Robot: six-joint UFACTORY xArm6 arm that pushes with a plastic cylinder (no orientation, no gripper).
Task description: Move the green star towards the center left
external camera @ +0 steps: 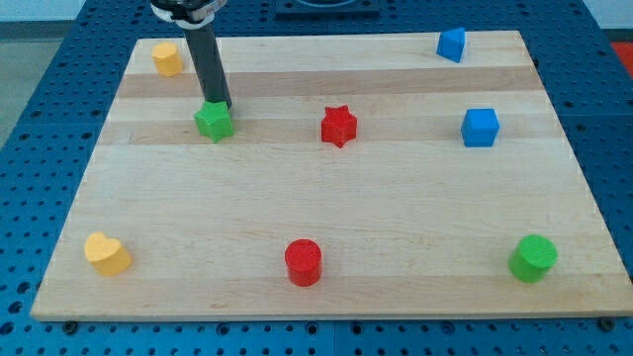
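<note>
A pale wooden worktop (326, 208) fills most of the view, made of long planks running side to side, the grain and a few darker bands showing plainly. It sits on a blue perforated base (40, 148) dotted with rows of small holes, which shows along the view's left, right and bottom edges. At the very top, beyond the board, the blue base shows again, with patches of light floor or wall only in the corners, too little of it to say more.

The green star (214, 122) lies in the upper left part of the board, toward the view's left of the middle line. My tip (221, 105) stands right at the star's upper right edge, touching it or as good as touching; the dark rod rises from there, leaning slightly to the view's left, up to a pale fitting at the top edge. There are no jaws on this arm, only the rod, so nothing is open or closed.

The red star (338, 127) sits well apart to the view's right of the green one, at about the same height. A yellow block (167, 58) sits near the top left corner, and a yellow heart (107, 253) near the bottom left. A red cylinder (304, 262) stands low in the middle, a green cylinder (533, 258) at the bottom right. Two blue blocks are on the right: a blue cube (480, 128) and, near the top edge, another blue block (451, 44) of a less certain shape.
</note>
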